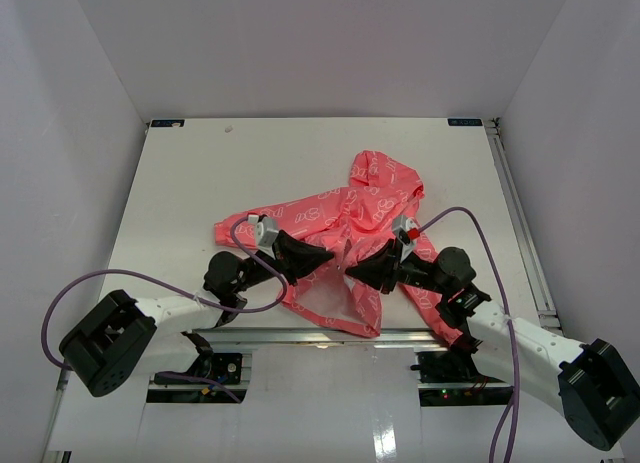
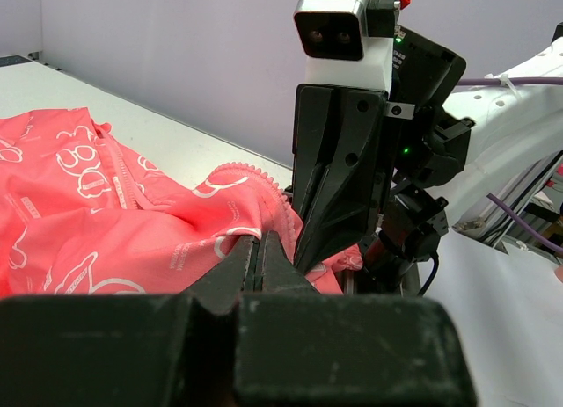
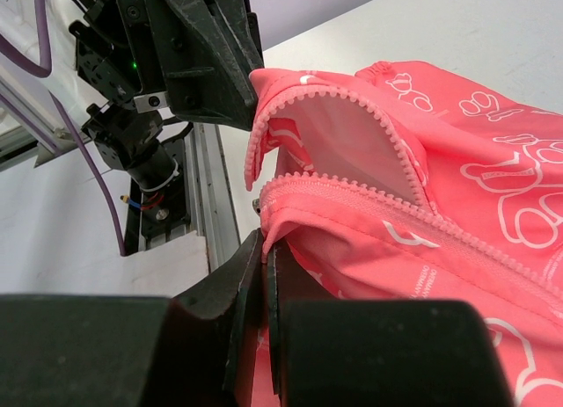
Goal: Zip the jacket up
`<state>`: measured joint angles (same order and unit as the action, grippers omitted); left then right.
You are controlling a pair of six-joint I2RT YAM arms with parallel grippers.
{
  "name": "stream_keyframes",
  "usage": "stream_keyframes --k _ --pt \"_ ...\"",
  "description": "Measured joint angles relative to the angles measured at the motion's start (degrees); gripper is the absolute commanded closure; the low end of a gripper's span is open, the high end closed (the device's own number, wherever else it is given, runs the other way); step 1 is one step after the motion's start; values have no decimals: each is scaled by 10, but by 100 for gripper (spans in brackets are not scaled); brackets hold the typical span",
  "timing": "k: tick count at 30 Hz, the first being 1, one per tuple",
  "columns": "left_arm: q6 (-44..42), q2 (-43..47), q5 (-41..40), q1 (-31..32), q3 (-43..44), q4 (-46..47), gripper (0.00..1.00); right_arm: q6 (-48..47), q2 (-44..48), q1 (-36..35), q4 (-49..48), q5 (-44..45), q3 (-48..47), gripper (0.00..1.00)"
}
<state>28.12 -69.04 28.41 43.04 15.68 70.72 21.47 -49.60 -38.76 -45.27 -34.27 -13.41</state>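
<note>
Both clamped shut on the jacket's front edges, left gripper and right gripper needed the zipper ends level and taut, I reckon.

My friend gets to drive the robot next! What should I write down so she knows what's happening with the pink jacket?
Left gripper: shut, pinching the jacket at one front edge.
Right gripper: shut, pinching the other front edge, just below a row of zipper teeth.
Jacket: lies crumpled on the table, with its hood toward the far side. The two grippers face each other over its middle.
Done: both front edges are gripped.
Left to do: the zipper is open and its two rows of teeth are apart. A slider is visible. Join the rows and zip up.
</note>
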Motion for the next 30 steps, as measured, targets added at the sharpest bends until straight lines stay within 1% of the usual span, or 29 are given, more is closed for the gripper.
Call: stream_keyframes --k 15,30 --pt "-24 -1 -3 6 0 -5 100 20 10 0 -4 15 0 92" --pt "-41 -1 -32 6 -2 -10 100 29 20 -1 11 26 0 92"
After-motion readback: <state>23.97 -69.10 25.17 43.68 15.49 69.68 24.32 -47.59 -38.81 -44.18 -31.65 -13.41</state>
